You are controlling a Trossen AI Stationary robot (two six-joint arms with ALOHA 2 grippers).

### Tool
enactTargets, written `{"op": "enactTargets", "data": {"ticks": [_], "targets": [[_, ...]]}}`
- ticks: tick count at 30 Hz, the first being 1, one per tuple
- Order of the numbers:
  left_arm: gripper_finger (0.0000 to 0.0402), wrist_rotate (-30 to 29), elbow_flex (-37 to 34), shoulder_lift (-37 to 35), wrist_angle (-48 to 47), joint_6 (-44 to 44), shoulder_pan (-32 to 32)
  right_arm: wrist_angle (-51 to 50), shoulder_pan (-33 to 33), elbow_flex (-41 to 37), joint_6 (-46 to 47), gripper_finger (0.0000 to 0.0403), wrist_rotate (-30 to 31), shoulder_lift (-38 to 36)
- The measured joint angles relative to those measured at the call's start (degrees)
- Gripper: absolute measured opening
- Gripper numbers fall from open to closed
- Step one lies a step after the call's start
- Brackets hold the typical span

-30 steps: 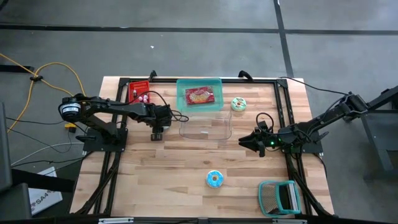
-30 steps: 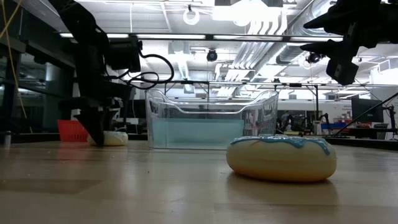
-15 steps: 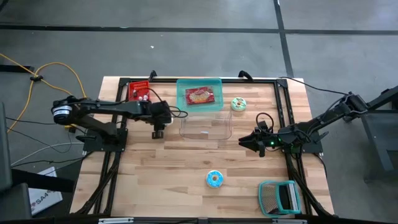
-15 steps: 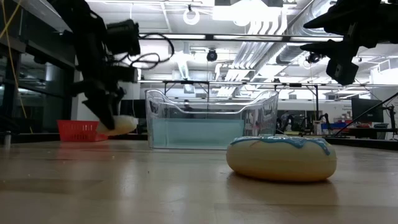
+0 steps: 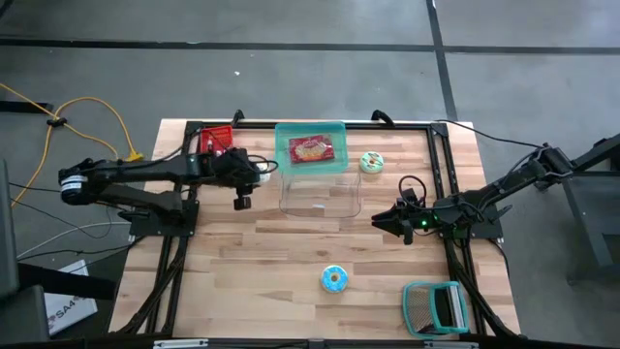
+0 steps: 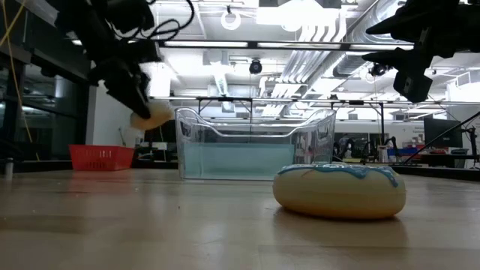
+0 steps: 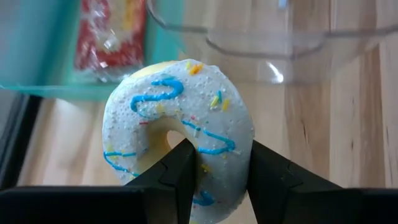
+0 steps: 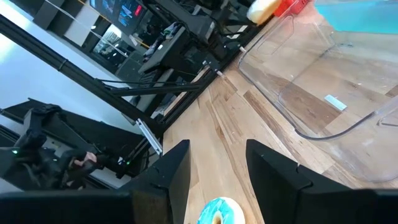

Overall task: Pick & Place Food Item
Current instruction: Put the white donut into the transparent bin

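Observation:
A white-iced donut with blue squiggles and sprinkles (image 7: 180,112) hangs in the air beside the left end of the clear container (image 5: 320,197), with my left gripper (image 7: 217,155) shut on it. In the low view the donut (image 6: 152,114) is level with the container's rim (image 6: 255,124). My right gripper (image 5: 380,221) stands open over the table's right side, nothing between its fingers. A blue-iced donut (image 5: 334,279) lies flat on the table near the front, and a green-iced donut (image 5: 372,162) lies at the back. My left gripper pinches the donut's ring (image 7: 221,140) between its two fingers, one finger (image 7: 183,165) in the hole and the other (image 7: 264,171) outside the rim. The fingers slant down from the table's left. The donut is lifted clear of the table and tilted, its iced face toward the wrist.
A teal lid (image 5: 310,147) with a red food packet (image 5: 312,149) lies behind the container. A red basket (image 5: 215,142) stands at the back left. A teal-framed item (image 5: 436,305) lies at the front right. Black frame rails run along the table's sides.
My left gripper has risen from the table with the white donut, tipping less steeply downward. The donut, which rested on the table, is now lifted clear to about the height of the container's rim.

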Motion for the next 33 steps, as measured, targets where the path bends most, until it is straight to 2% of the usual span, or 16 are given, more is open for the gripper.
{"op": "enactTargets", "data": {"ticks": [9,22,24,30,33], "targets": [[0.0114,0.02,0.07,-3.2,6.97,-0.68,0.0,0.01,-0.01,0.0,-0.02,0.0144,0.0,-0.01],[0.0114,-0.04,0.07,-2.82,13.88,-0.53,-1.93,0.01,0.0,-0.01,0.0,0.0144,0.0,-0.01],[0.0114,-1.69,0.07,-1.92,16.55,1.0,-3.67,0.0,-0.01,-0.01,-0.02,0.0144,0.0,-0.01],[0.0114,-11.69,0.07,2.83,27.03,4.78,-9.29,0.0,-0.01,-0.02,-0.01,0.0144,0.0,-0.01],[0.0114,-13.85,0.07,6.19,32.95,5.68,-10.93,0.01,-0.01,0.0,-0.02,0.0144,0.0,0.01]]}}
